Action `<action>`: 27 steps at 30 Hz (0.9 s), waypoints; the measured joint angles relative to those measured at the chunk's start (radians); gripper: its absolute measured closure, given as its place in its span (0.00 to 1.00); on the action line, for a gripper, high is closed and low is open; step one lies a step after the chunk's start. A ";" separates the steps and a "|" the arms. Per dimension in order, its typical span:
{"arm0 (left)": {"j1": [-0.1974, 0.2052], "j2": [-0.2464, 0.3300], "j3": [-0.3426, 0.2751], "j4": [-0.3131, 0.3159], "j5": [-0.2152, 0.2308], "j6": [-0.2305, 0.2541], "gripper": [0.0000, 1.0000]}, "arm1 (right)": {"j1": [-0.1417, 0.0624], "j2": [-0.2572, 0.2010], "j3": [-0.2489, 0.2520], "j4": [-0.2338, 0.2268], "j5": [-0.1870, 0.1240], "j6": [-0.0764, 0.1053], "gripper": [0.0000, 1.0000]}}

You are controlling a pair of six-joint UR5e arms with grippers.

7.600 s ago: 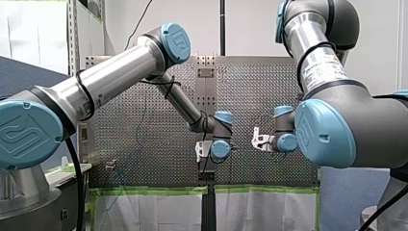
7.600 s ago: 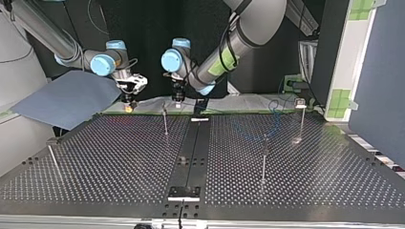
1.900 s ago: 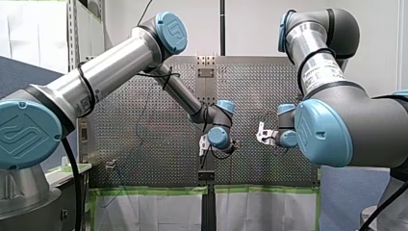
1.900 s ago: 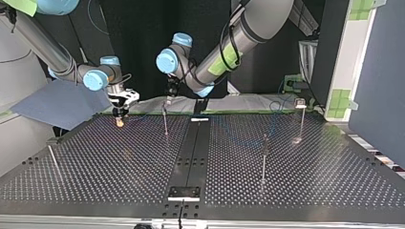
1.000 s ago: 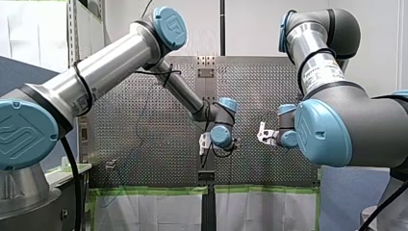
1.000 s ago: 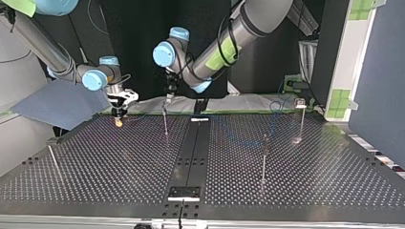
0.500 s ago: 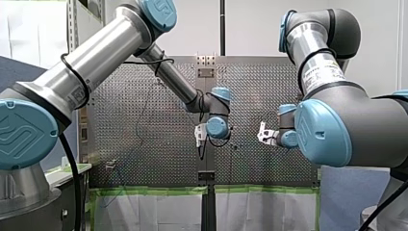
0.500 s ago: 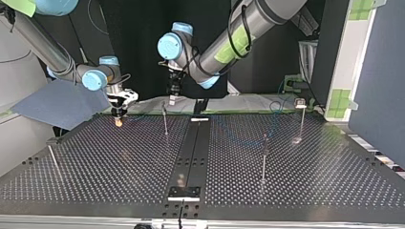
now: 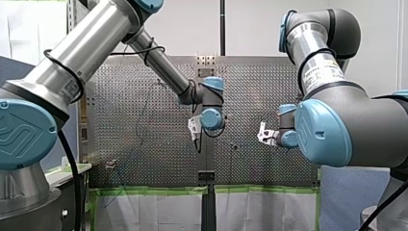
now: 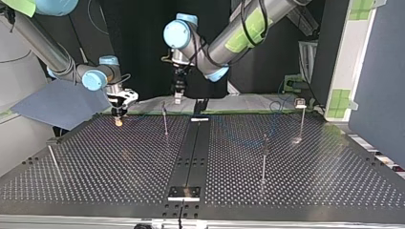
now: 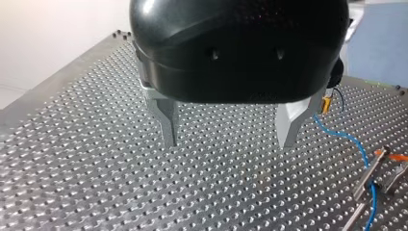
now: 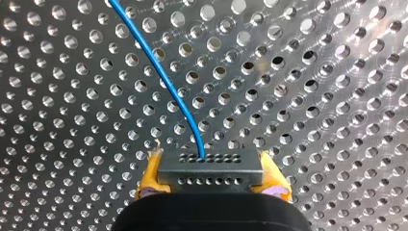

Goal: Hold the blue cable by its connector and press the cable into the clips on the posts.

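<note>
In the right wrist view my right gripper (image 12: pixel 209 175) is shut on the grey connector (image 12: pixel 209 168), a yellow pad on each side. The blue cable (image 12: pixel 159 72) curves away from it over the perforated table (image 12: pixel 312 96). In the top view this gripper (image 10: pixel 118 119) hangs low over the table's far left part. My left gripper (image 11: pixel 228 139) is open, with nothing between its metal fingers (image 11: pixel 168 125). It hovers above the table (image 10: pixel 177 98), behind a thin post (image 10: pixel 165 121). Beside it the cable (image 11: pixel 353 142) runs to a clip post (image 11: pixel 368 175).
More thin posts stand on the table: one in the middle right (image 10: pixel 264 157), one at the far right (image 10: pixel 301 119), one leaning at the near left (image 10: pixel 52 160). A dark strip (image 10: pixel 191 152) runs down the table's middle.
My left arm has risen and drawn its open gripper up and away from the post, to the right in the top view. My right arm first moved a little to the left in the top view, then kept still with the connector.
</note>
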 joint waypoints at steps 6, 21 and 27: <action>0.000 0.053 -0.052 0.005 -0.014 -0.033 0.00 | 0.000 0.001 0.000 0.001 0.000 0.003 1.00; -0.024 0.195 -0.195 0.115 -0.055 -0.155 0.00 | 0.001 0.003 0.000 0.002 0.000 0.007 1.00; -0.079 0.254 -0.254 0.174 -0.103 -0.214 0.00 | 0.002 0.003 0.000 0.001 -0.005 0.007 1.00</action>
